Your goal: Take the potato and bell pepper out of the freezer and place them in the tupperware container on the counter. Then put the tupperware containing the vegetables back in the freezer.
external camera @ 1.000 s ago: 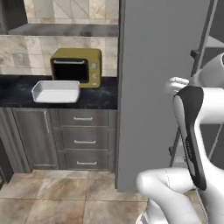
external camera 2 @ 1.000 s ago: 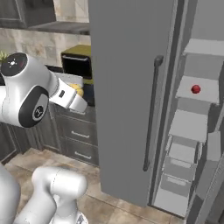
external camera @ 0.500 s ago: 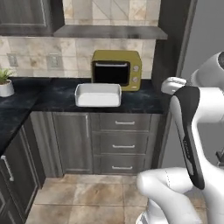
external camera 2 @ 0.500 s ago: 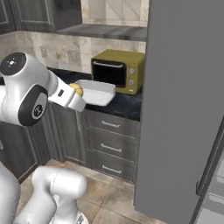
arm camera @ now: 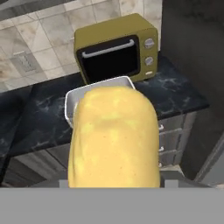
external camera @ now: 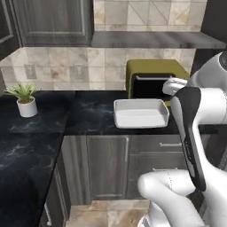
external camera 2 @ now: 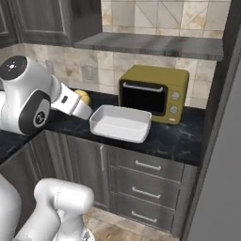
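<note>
The potato (arm camera: 113, 140), a big yellow lump, sits in my gripper (external camera 2: 84, 104), which is shut on it; it hides the fingertips in the hand view. From the right base view the potato (external camera 2: 83, 96) hangs just left of the tupperware container (external camera 2: 121, 123) and a little above the counter (external camera 2: 174, 137). The white tray (external camera: 141, 113) stands empty on the black marble in front of the olive oven (external camera: 153, 79). In the hand view the tray's rim (arm camera: 70, 99) peeks out behind the potato. The freezer's grey door (external camera 2: 221, 188) rises at the right edge. The bell pepper is out of view.
A white plant pot (external camera: 27, 106) stands on the counter's left wing (external camera: 26, 146), which turns toward me. Grey drawers (external camera 2: 146, 179) sit under the worktop. A shelf (external camera: 150, 40) and upper cabinets (external camera: 48, 22) hang above.
Both base views have swung left from the open freezer to the counter, so the camera moved. The potato has stayed in the gripper throughout.
</note>
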